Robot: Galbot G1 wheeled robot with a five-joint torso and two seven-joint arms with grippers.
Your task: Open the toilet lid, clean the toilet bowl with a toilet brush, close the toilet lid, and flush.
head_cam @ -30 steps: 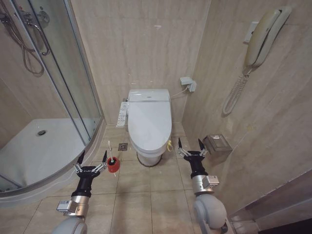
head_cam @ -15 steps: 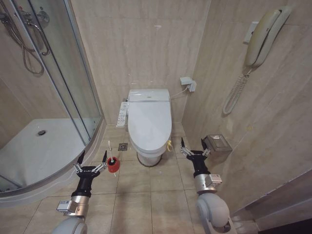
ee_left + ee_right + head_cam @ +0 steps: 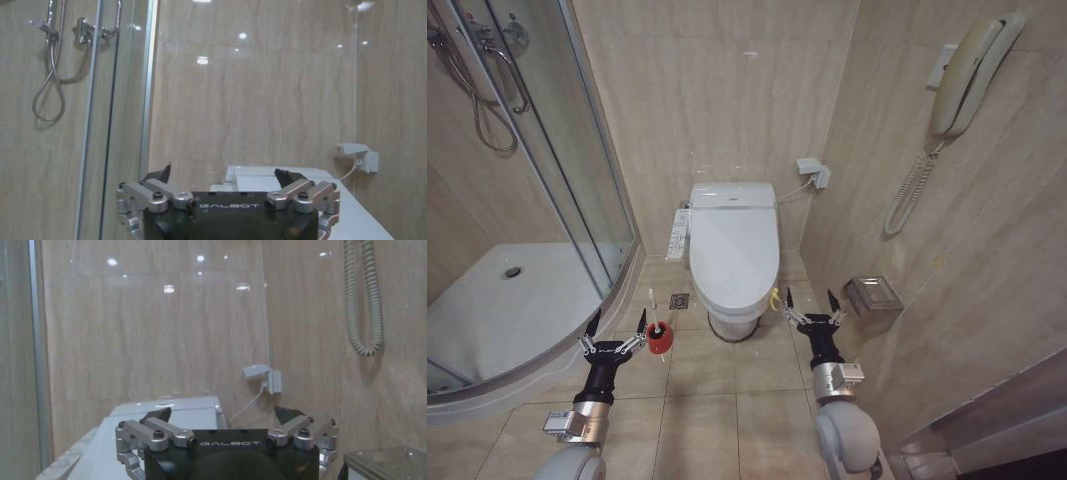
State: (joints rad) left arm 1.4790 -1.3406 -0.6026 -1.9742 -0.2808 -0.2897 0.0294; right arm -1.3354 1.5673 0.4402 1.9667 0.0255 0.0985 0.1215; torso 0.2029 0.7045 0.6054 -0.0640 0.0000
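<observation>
My right hand (image 3: 808, 302) is in the lower middle of the frame, low over the floor tiles, just right of the toilet's front edge. Its fingers are spread open and hold nothing. The yellow strap loop (image 3: 775, 298) on the edge of the toilet lid (image 3: 733, 250) is just beside my left finger of this hand, but I cannot tell if they touch. The toilet lid is down and covers the toilet bowl (image 3: 733, 322), of which only the lower front shows. My left hand (image 3: 614, 331) is in the lower left of the frame, also open and empty. The toilet brush (image 3: 655, 312) stands in its red holder cup (image 3: 659, 338) on the floor, just beside the fingers of my left hand and left of the toilet.

In the right wrist view my right hand (image 3: 221, 414) is open, with the lid (image 3: 160, 425) in front of it.
</observation>
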